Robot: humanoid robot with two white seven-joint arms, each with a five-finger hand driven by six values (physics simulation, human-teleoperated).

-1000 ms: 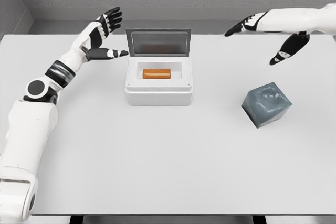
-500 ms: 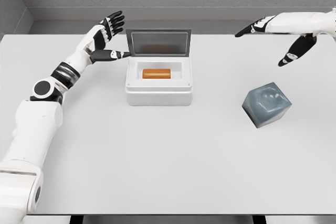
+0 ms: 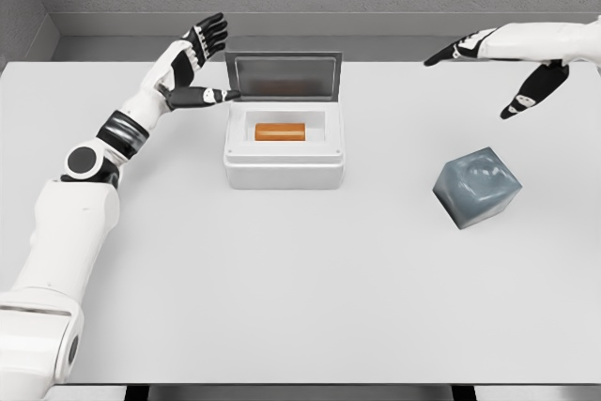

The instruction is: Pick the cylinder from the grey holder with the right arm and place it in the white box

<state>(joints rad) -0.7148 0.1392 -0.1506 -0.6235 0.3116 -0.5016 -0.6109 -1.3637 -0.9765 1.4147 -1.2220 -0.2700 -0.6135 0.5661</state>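
Right hand (image 3: 502,68) pulled back further, fingers spread, empty; left hand (image 3: 195,63) nudged toward open-lidded white box (image 3: 285,161), also spread. Orange cylinder (image 3: 280,131) lies inside box; grey cube holder (image 3: 476,187) right of it empty. Placing looks done.

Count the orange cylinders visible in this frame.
1. The orange cylinder lies inside the open white box. The grey holder shows none, though its recess is hard to see into.

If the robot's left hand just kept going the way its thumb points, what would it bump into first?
Most likely the raised lid of the white box. The left hand is open beside the lid's left edge, thumb aimed right at it. Depth is hard to judge, so it might pass just in front.
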